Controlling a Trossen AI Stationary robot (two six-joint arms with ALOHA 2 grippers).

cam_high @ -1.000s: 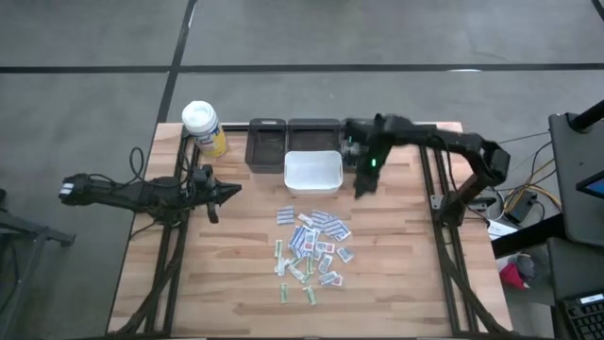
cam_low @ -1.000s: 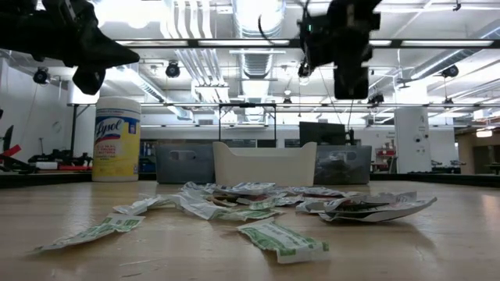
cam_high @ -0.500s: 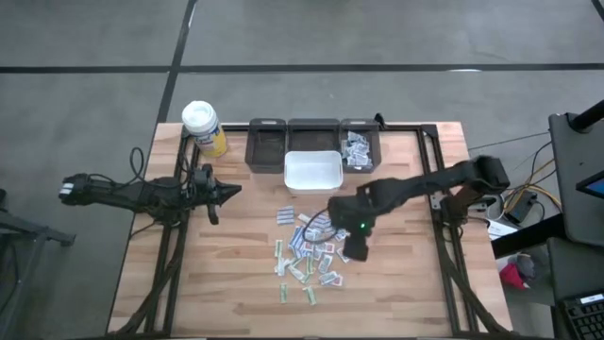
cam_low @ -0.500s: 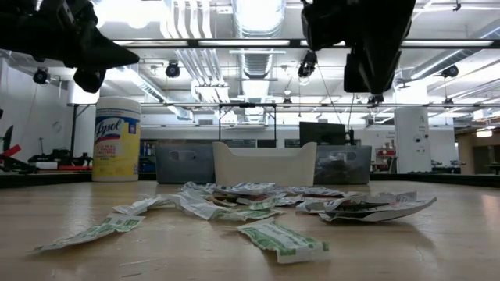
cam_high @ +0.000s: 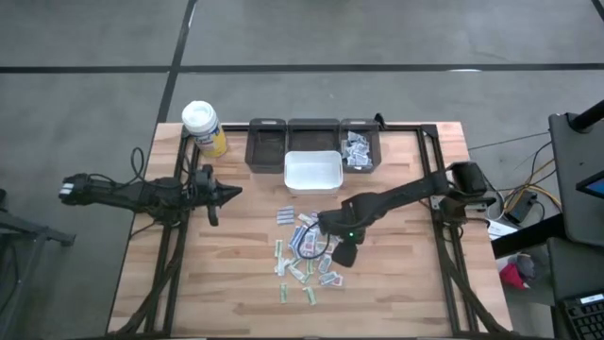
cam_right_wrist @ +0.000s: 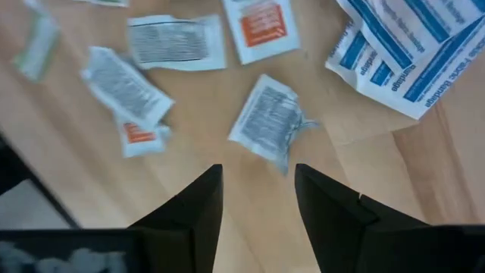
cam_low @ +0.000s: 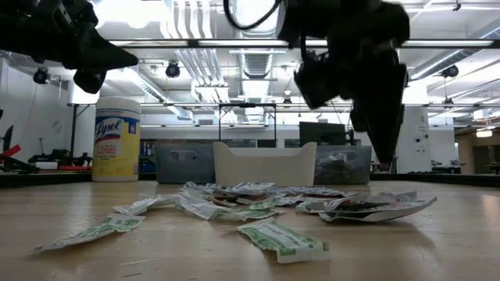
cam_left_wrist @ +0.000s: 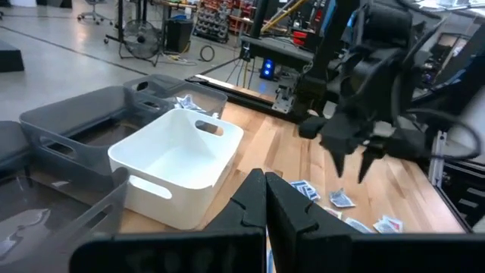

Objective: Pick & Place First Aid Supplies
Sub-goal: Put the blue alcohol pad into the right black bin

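2 arms share the table (cam_high: 415, 264), but only the right gripper (cam_right_wrist: 258, 199) is at work: it hangs low over the scattered first aid supplies (cam_high: 311, 250) in the middle of the table, fingers spread apart and empty, with a crumpled grey-print packet (cam_right_wrist: 269, 121) lying just ahead of the gap. This looks like the reach-and-grasp step; the next move calls for dropping onto that 1 packet and pinching without dragging its neighbours. The left gripper (cam_left_wrist: 261, 201) waits at the table's left side, fingers pressed together on nothing. Behind the pile, the white bin (cam_high: 313, 172) appears empty; of the 3 dark bins, the right-hand bin (cam_high: 360, 151) already holds several packets. A yellow bottle (cam_high: 204, 127) stands at the far left corner.
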